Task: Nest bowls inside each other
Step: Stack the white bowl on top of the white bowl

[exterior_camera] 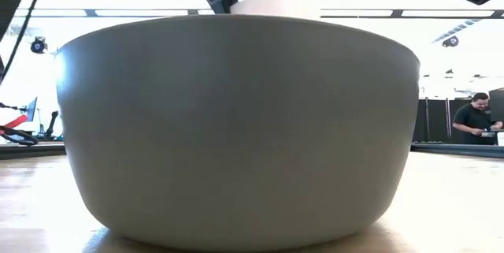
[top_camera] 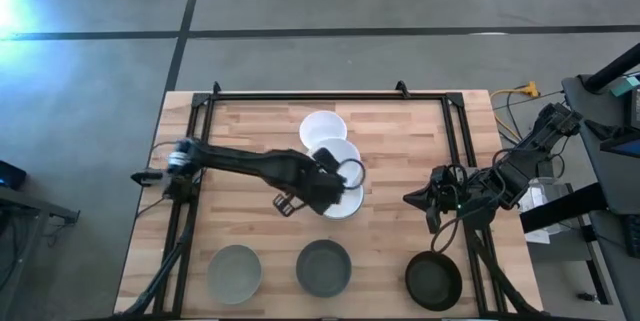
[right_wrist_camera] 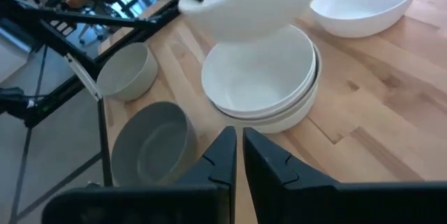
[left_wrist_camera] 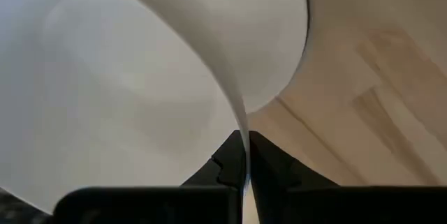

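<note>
My left gripper [top_camera: 335, 168] [left_wrist_camera: 244, 144] is over the table's middle, shut on a glossy white bowl [right_wrist_camera: 244, 1] that hangs tilted above a stack of nested white bowls [right_wrist_camera: 262, 77] [top_camera: 347, 201]. Another white bowl [top_camera: 322, 126] stands alone just beyond them. Along the near edge stand a beige-grey bowl [top_camera: 235, 269], a matte grey bowl [top_camera: 324, 266] and a black bowl [top_camera: 433, 281]. The grey bowl [exterior_camera: 236, 127] fills the low view. My right gripper [top_camera: 415, 199] [right_wrist_camera: 237, 147] is shut, touches nothing, and waits right of the white stack. My left gripper pinches the white bowl's rim [left_wrist_camera: 242, 123] with one finger inside the bowl and one outside. The fingers come slanting down from the table's left. The bowl is lifted clear and tilted above the white stack.
Black metal rails [top_camera: 330, 94] frame the table's far and side edges. Cables and gear [top_camera: 530, 176] lie past the right edge. Bare wood [top_camera: 250, 126] lies left of the white bowls. A person [exterior_camera: 472, 119] stands in the room far behind the table.
</note>
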Robot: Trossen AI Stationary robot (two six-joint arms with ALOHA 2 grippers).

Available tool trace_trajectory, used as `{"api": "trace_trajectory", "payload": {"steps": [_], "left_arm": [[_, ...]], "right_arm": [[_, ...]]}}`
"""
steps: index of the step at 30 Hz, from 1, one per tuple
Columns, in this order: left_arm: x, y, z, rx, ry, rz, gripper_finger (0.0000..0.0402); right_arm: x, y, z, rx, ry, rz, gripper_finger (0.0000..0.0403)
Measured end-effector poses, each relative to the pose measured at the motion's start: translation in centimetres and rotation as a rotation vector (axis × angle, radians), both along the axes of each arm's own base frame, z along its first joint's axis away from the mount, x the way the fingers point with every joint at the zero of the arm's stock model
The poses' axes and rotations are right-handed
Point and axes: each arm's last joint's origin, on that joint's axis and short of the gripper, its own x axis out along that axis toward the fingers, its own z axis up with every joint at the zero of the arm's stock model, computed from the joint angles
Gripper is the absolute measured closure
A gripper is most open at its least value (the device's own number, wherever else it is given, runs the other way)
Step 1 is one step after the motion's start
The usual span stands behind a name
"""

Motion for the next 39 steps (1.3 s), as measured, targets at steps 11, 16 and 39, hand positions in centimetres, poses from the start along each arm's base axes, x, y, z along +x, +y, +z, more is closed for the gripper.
{"api": "trace_trajectory", "payload": {"steps": [11, 16, 39], "left_arm": [[3.3, -2.3, -2.3, 0.045, 0.1, -0.134, 0.0401], [3.5, -2.3, -3.4, 0.05, 0.137, -0.128, 0.0402], [3.7, -2.1, -7.6, 0.091, 0.22, -0.102, 0.0401]], "right_arm": [[-0.3, 0.0, -0.4, -0.015, 0.073, 0.071, 0.038], [-0.4, 0.0, -0.4, -0.03, 0.08, 0.086, 0.038], [-0.6, 0.1, -0.5, -0.052, 0.1, 0.118, 0.038]]}}
